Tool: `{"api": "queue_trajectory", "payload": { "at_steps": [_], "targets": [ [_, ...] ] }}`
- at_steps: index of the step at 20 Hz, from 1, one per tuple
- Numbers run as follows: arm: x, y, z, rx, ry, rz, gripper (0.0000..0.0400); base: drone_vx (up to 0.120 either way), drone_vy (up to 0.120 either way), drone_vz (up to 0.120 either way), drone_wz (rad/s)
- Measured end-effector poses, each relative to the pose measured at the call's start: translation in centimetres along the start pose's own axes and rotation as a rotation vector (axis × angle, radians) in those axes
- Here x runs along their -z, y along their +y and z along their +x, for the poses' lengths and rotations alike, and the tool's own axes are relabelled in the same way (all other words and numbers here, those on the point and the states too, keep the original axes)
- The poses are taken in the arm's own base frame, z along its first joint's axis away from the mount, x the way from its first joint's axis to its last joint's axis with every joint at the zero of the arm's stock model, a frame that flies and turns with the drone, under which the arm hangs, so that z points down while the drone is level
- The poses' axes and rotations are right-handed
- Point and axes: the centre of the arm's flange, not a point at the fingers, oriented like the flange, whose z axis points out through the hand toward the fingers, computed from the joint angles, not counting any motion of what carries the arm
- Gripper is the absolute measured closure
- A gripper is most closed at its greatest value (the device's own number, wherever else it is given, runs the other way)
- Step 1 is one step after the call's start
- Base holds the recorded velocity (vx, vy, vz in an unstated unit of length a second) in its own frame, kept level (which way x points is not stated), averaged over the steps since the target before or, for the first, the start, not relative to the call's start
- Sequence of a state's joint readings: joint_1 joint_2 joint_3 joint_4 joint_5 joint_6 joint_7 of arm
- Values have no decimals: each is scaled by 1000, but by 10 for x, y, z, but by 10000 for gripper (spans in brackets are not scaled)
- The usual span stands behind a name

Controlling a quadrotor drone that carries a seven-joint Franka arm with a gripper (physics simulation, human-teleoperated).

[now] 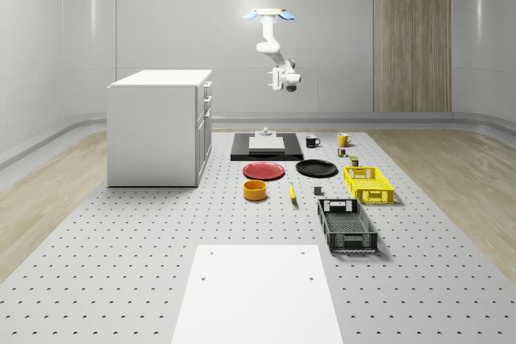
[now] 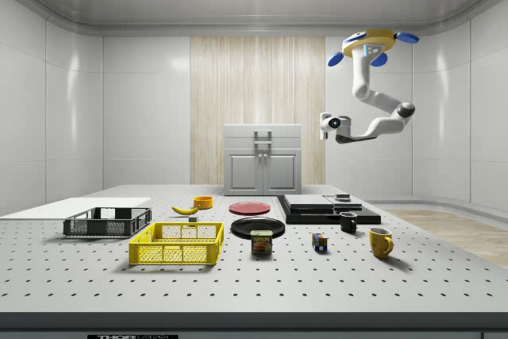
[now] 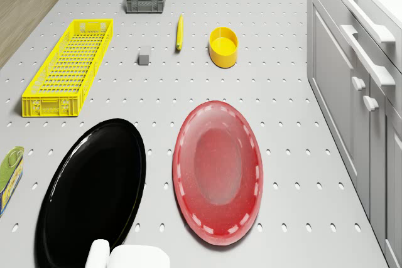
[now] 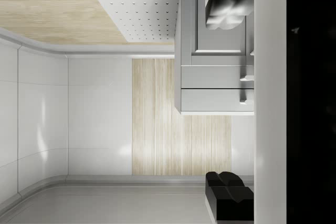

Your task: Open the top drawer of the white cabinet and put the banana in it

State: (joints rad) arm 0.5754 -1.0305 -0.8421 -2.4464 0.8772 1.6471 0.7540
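The white cabinet (image 1: 157,126) stands on the table's left side in the whole-scene view, its drawer fronts (image 3: 367,61) all shut. The top drawer's handle (image 4: 243,98) faces my gripper across a gap. The banana (image 1: 293,192) lies on the table between the yellow bowl (image 1: 255,190) and a small grey cube (image 3: 144,58); the banana (image 3: 179,32) also appears beside the bowl in the drone view. The drone (image 1: 270,15) hovers high over the black platform (image 1: 266,147). My gripper (image 1: 286,82) hangs at about cabinet-top height, well to the cabinet's right. The gripper (image 4: 229,100) is open and holds nothing.
A red plate (image 3: 217,171) and a black plate (image 3: 91,192) lie in front of the black platform. A yellow crate (image 1: 368,184), a dark crate (image 1: 347,225), two mugs (image 2: 381,241), a can (image 2: 261,242) and a white board (image 1: 258,292) also sit on the table.
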Motion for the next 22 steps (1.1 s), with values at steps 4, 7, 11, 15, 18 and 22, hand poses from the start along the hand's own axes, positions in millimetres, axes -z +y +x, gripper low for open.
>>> {"api": "queue_trajectory", "payload": {
  "at_steps": [4, 7, 11, 15, 18, 22],
  "targets": [
    [0, 0, 0, 0, 0, 0, 0, 120, -120, 0, 0],
    [0, 0, 0, 0, 0, 0, 0, 120, -120, 0, 0],
    [0, 0, 0, 0, 0, 0, 0, 120, -120, 0, 0],
    [0, 0, 0, 0, 0, 0, 0, 120, -120, 0, 0],
    [0, 0, 0, 0, 0, 0, 0, 120, -120, 0, 0],
    [0, 0, 0, 0, 0, 0, 0, 120, -120, 0, 0]
  ]
}}
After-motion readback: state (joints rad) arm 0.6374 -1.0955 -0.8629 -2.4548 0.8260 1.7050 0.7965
